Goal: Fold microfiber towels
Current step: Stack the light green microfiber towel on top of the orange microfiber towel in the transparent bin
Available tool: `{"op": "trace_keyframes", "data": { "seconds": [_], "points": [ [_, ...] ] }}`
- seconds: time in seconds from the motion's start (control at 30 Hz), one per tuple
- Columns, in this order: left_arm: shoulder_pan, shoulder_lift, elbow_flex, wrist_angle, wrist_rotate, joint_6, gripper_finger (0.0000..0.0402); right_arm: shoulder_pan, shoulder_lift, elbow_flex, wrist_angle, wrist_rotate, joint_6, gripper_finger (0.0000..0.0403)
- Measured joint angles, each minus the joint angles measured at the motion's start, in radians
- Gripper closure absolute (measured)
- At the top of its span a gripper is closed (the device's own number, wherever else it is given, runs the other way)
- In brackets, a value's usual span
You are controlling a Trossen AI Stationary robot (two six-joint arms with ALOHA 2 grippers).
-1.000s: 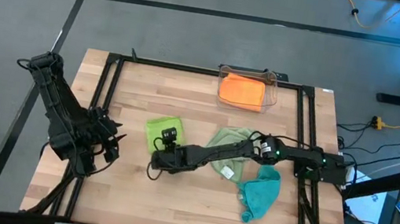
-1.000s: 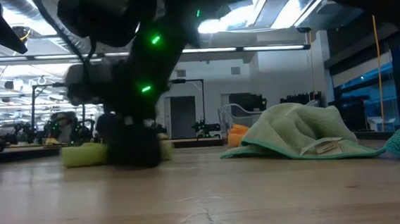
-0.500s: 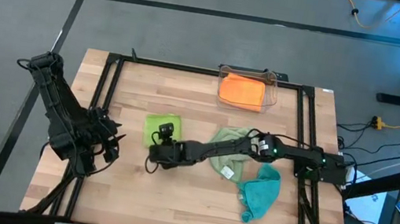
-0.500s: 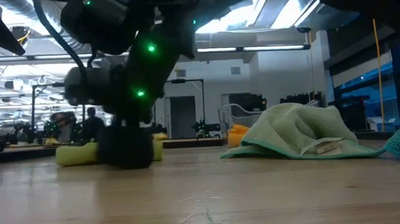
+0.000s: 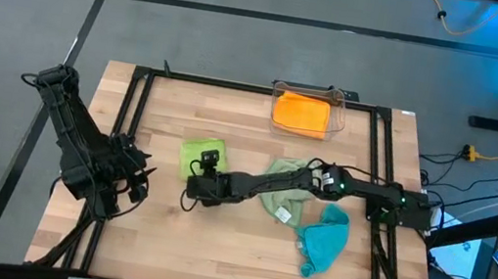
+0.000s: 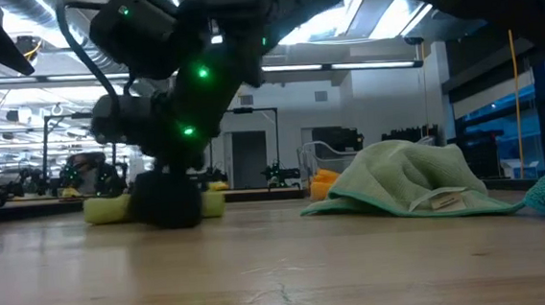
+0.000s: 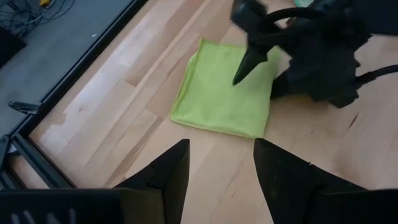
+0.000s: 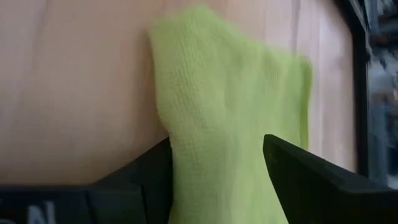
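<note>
Lime green towel (image 8: 230, 118) lies flat between the right gripper's (image 8: 214, 165) parted, empty fingers; left gripper (image 7: 221, 168) waits open nearby.

— Any writing, labels, brand names or numbers to read here?

— None that can be read. The small white tag (image 6: 442, 199) sewn on the pale sage green microfiber cloth (image 6: 409, 181) carries no marks that can be made out in the low view.

— And on the wooden slatted table (image 5: 214, 243) itself?

— No print along its edges or corners; only bare wood.

— The dark arms?

— Green lights glow on one in the low view, but the white letters on the right gripper are partly cut off.
</note>
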Motion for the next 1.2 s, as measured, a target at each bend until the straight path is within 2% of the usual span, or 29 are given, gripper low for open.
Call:
{"op": "trace_keyframes", "data": {
  "seconds": [0.07, 0.13, 0.3, 0.5, 0.67, 0.83, 0.9, 1.0, 1.2],
  "points": [
    [0.000, 0.000, 0.000, 0.002, 0.000, 0.000, 0.0230, -0.023, 0.008, -0.003, 0.123, -0.095, 0.007, 0.0169],
    [0.000, 0.000, 0.000, 0.001, 0.000, 0.000, 0.0231, -0.032, 0.011, -0.003, 0.140, -0.137, 0.054, 0.0169],
    [0.001, 0.000, 0.000, 0.002, 0.001, 0.000, 0.0231, -0.024, 0.004, 0.006, -0.051, -0.017, 0.097, 0.0169],
    [0.001, 0.000, 0.000, 0.003, 0.002, 0.000, 0.0232, -0.046, 0.011, 0.006, 0.005, -0.043, 0.099, 0.0169],
    [0.001, 0.000, 0.000, 0.005, 0.003, 0.000, 0.0230, -0.039, 0.008, 0.008, -0.056, 0.015, 0.120, 0.0169],
    [0.001, 0.000, 0.000, 0.009, 0.003, 0.000, 0.0232, -0.069, 0.018, 0.002, 0.094, -0.060, 0.068, 0.0169],
    [0.001, 0.000, 0.000, 0.009, 0.003, 0.000, 0.0232, -0.062, 0.013, 0.004, 0.048, -0.051, 0.083, 0.0169],
    [0.001, 0.000, 0.000, 0.010, 0.003, 0.000, 0.0230, -0.047, 0.008, 0.008, -0.052, 0.023, 0.108, 0.0169],
    [0.001, 0.000, 0.000, 0.018, 0.003, 0.000, 0.0232, -0.071, 0.008, 0.009, -0.075, 0.036, 0.149, 0.0169]
  ]
}}
